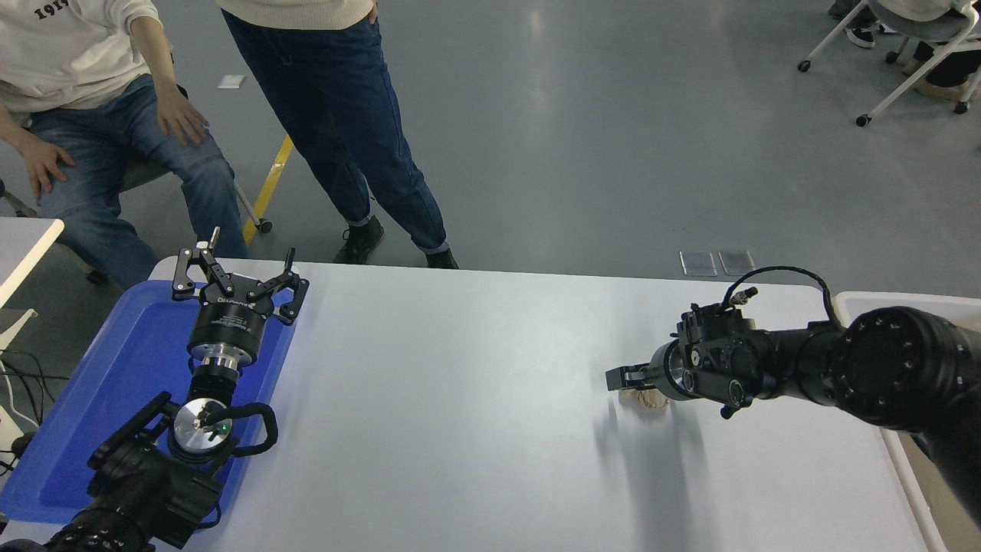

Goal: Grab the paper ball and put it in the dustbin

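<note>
The paper ball (651, 401) is a beige wad on the white table (460, 399), right of centre. Only a sliver of it shows under my right gripper (625, 382). That gripper reaches in from the right, low over the table and pointing left, and sits right on top of the ball. It is still open and not gripping the ball. The dustbin's off-white rim (950, 301) shows at the right edge, behind my right arm. My left gripper (237, 270) is parked open over the blue tray at the left.
A shallow blue tray (130, 368) lies at the table's left side under my left arm. One person sits at the far left (92, 92) and another stands beyond the far edge (345, 130). Chair legs stand at the top right.
</note>
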